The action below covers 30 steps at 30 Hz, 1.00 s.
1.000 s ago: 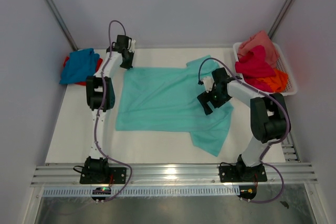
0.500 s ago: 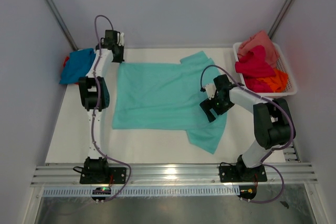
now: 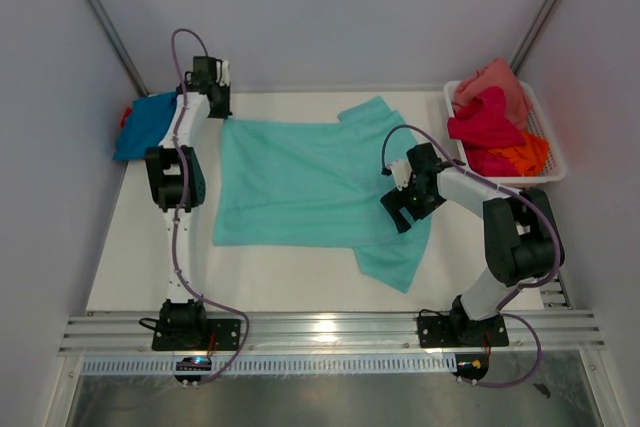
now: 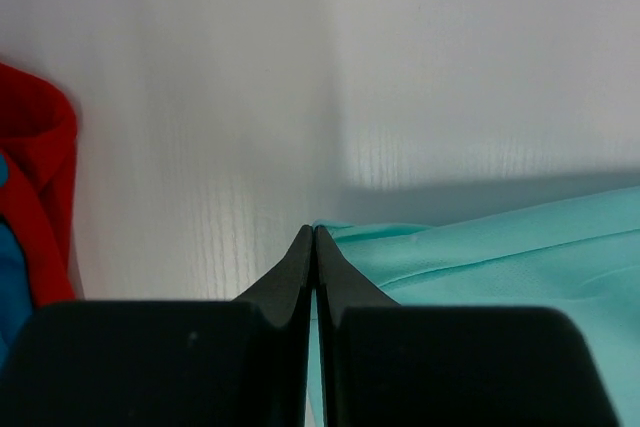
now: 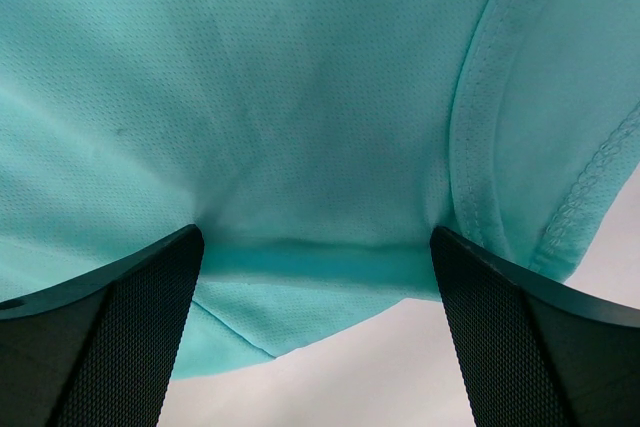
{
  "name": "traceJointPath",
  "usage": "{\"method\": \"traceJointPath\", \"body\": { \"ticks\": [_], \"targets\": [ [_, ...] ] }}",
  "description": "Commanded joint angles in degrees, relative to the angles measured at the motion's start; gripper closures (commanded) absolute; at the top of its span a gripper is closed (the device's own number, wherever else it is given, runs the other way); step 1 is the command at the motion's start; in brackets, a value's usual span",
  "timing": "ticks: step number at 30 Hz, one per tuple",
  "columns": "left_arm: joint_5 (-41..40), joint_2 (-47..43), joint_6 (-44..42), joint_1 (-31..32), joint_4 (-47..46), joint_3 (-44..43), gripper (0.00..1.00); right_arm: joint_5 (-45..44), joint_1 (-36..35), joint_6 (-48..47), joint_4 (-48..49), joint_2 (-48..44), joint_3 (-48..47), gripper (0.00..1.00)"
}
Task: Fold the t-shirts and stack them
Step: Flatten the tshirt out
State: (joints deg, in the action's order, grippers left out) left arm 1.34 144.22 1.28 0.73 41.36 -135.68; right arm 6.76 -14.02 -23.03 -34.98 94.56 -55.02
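Observation:
The large mint-teal t-shirt [image 3: 300,182] lies spread flat in the middle of the table. My left gripper [image 3: 220,107] is shut on its far left corner; in the left wrist view the black jaws [image 4: 315,237] meet with teal cloth [image 4: 520,257] pinched between them. Over the shirt's right side my right gripper [image 3: 397,209] stands open; its wrist view shows the fabric [image 5: 300,97] and a folded hem between the wide-apart fingers [image 5: 100,337], nothing gripped. A blue t-shirt [image 3: 150,122] rests on a red one [image 3: 127,117] at the far left.
A white mesh basket [image 3: 552,142] at the far right holds salmon pink [image 3: 495,82], magenta [image 3: 485,122] and orange [image 3: 520,155] t-shirts. The red cloth [image 4: 40,177] lies close to the left of my left gripper. Walls enclose the table on three sides.
My left gripper has pulled the teal shirt's corner left and toward the back, and the whole shirt slid left. The right gripper shifted slightly and stayed open.

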Motion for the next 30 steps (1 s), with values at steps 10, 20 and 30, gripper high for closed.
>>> {"method": "traceJointPath", "body": {
  "ticks": [10,20,30],
  "targets": [
    [-4.33,-2.02,-0.05,-0.29,-4.89,-3.19,1.0,1.59,0.13,-3.34,-3.78,-3.6,0.79,0.01],
    [-1.61,-0.08,-0.22,-0.03,-2.78,-2.58,0.98,-4.21,0.13,-3.96,0.61,-6.85,6.33,0.01],
    [0.59,-2.36,-7.25,3.66,-0.06,-0.73,0.24,1.67,0.13,-1.94,-3.16,-1.58,-12.27,0.01]
  ]
}}
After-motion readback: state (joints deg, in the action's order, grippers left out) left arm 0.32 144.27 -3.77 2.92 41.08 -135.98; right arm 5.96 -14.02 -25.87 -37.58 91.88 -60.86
